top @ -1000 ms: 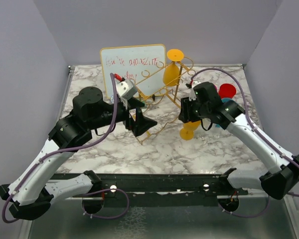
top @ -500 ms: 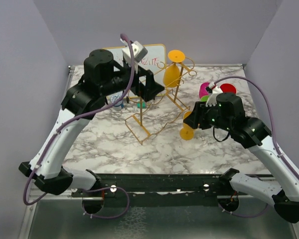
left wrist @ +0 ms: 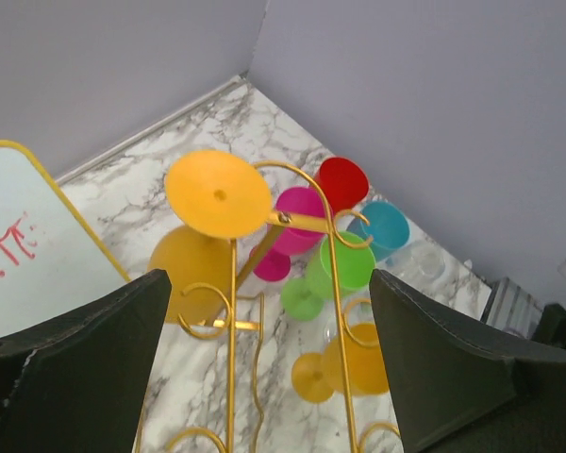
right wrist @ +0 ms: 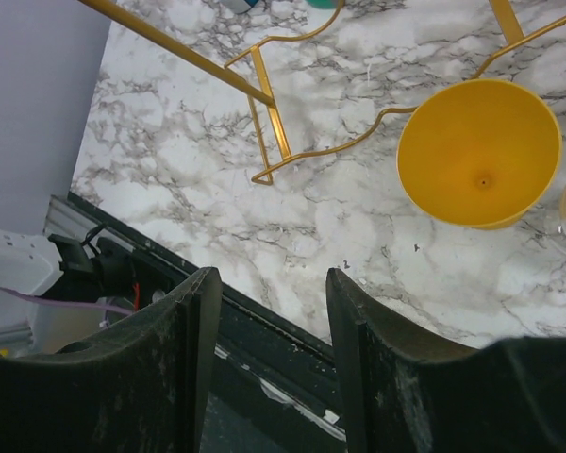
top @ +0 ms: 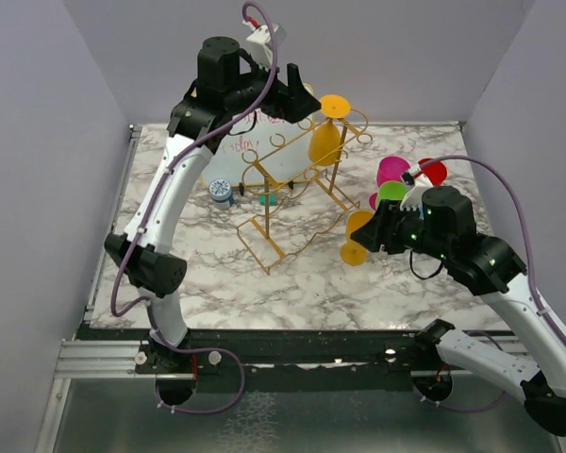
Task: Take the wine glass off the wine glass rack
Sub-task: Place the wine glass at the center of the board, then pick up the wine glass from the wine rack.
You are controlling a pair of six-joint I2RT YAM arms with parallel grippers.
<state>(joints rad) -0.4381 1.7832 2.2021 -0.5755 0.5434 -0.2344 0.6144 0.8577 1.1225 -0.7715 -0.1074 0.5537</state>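
Observation:
The gold wire wine glass rack [top: 297, 184] stands mid-table. A yellow wine glass [top: 326, 140] hangs upside down on its far top rail, foot up; it also shows in the left wrist view [left wrist: 217, 193]. A second yellow glass [top: 357, 242] lies on the marble by the rack's right side, and shows in the right wrist view [right wrist: 479, 151]. My left gripper [top: 300, 98] is open and empty, raised above the rack's back and looking down along the rails [left wrist: 269, 276]. My right gripper [top: 379, 231] is open and empty just right of the lying glass [right wrist: 271, 274].
A whiteboard [top: 228, 159] stands behind the rack, partly hidden by my left arm. Pink [top: 393, 170], green [top: 391, 192] and red [top: 432, 172] cups cluster at the right. A small blue-and-white jar [top: 222, 192] sits left of the rack. The table's near edge [right wrist: 264, 349] shows at the lower left of the right wrist view.
My left arm has moved back over the rack to high above its back. My right gripper has drawn back to the right of the yellow glass on the table.

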